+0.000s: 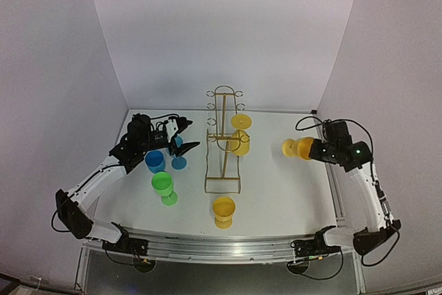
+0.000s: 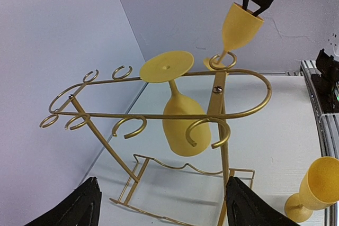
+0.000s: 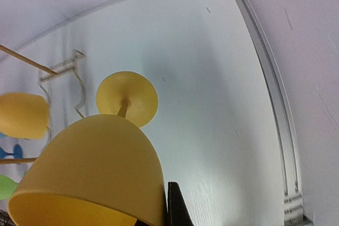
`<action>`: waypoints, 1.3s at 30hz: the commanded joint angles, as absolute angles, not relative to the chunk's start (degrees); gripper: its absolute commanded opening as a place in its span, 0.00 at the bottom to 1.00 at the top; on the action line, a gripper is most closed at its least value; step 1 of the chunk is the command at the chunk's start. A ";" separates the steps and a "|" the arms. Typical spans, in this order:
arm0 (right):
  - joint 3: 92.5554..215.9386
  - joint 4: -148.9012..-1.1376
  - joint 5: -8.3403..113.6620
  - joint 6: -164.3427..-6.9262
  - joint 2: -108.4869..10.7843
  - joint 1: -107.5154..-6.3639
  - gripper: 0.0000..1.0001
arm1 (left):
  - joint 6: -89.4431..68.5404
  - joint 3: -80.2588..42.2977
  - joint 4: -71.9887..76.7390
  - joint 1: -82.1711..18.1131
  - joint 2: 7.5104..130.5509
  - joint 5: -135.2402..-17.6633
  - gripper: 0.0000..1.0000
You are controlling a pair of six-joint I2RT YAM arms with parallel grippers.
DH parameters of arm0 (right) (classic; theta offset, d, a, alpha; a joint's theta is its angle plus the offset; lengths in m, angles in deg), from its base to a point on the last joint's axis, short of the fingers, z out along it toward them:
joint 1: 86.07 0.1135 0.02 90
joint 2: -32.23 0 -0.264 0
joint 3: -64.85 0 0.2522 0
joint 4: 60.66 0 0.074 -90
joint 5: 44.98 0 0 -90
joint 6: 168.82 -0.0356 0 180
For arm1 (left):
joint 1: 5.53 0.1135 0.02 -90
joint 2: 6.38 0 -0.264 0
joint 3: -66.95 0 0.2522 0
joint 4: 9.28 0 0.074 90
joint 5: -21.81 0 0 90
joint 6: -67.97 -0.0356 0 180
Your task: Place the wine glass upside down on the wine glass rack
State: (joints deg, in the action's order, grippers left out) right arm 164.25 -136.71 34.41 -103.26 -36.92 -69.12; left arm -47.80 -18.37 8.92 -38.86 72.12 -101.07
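A yellow wine glass hangs in the air on its side, right of the gold wire wine glass rack, foot toward the rack. My right gripper is shut on its rim; one black finger lies against the outside of the bowl. From the left wrist view the held glass shows behind the rack. Another yellow glass hangs upside down on the rack. My left gripper stands open left of the rack, holding nothing.
Two blue glasses and a green glass stand by the left arm. A further yellow glass stands upright in front of the rack. White walls enclose the table on three sides.
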 commanded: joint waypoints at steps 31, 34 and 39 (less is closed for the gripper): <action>167.64 -19.32 36.19 -76.90 -56.83 -43.75 0.00 | -27.26 -43.67 -20.46 -49.70 82.86 -91.91 0.74; 171.85 -17.52 28.12 -71.44 -61.15 -39.74 0.00 | -44.79 -42.31 -26.25 -53.02 84.12 -86.61 0.73; 181.27 -15.52 22.37 -67.83 -68.20 -34.22 0.00 | -58.61 -45.12 -36.15 -54.37 89.39 -83.87 0.72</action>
State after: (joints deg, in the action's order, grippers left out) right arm 173.56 -20.98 32.32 -73.26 -64.01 -37.96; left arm -40.57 -42.69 -24.53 -54.13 85.98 -90.14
